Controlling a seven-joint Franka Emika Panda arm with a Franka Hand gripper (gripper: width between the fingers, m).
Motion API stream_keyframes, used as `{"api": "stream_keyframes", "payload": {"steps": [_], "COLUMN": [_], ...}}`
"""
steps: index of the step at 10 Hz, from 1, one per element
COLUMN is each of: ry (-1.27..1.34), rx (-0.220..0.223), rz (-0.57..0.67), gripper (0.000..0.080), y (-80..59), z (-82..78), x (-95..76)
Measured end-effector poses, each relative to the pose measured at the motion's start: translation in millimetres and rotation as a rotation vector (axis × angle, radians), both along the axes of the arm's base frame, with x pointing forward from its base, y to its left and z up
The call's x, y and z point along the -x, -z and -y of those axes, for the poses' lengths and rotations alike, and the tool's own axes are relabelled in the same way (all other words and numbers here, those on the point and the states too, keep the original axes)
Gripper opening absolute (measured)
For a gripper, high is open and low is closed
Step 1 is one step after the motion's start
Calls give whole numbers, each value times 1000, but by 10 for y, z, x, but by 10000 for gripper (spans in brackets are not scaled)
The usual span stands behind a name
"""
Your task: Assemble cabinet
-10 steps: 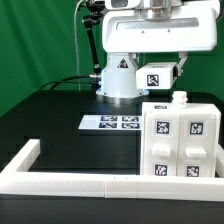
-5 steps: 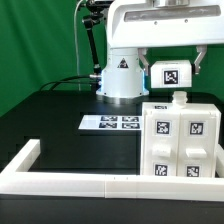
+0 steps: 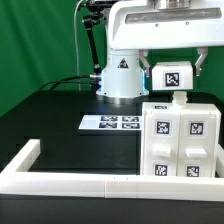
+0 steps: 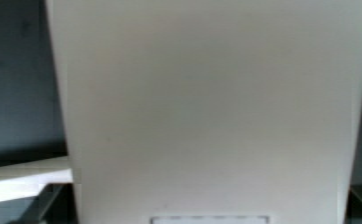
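Note:
The cabinet's hollow white box [image 3: 180, 140] stands on the black table at the exterior view's right, with several marker tags on its front and a small white knob [image 3: 181, 97] on top. My gripper [image 3: 173, 78] is shut on a white cabinet panel [image 3: 172, 72] with one tag, holding it just above the box's top. In the wrist view the panel [image 4: 204, 110] fills nearly the whole picture. The dark fingertips [image 4: 41, 205] show at its lower corners.
The marker board [image 3: 110, 122] lies flat on the table, to the exterior view's left of the box. A long low white rail [image 3: 70, 180] edges the table's front and left. The robot's white base [image 3: 120, 75] stands behind.
Since one second ago the gripper has turned and shifted toward the exterior view's right with the panel, whose tag now faces the camera squarely. The gripper has moved only slightly in the last half second.

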State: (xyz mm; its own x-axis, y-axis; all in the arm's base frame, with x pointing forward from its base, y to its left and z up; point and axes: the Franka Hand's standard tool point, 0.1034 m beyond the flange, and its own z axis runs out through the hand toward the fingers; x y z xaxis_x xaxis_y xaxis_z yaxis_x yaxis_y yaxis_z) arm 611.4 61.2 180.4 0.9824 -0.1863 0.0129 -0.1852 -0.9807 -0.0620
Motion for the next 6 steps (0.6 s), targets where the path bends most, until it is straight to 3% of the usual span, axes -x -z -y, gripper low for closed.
{"api": "stream_keyframes", "payload": {"steps": [1, 6], "ry": [-2, -14], "rx": [1, 4], "rz": [5, -7], "gripper": [556, 556], "y": [23, 161], "z": [-14, -107], "x": [-75, -62]}}
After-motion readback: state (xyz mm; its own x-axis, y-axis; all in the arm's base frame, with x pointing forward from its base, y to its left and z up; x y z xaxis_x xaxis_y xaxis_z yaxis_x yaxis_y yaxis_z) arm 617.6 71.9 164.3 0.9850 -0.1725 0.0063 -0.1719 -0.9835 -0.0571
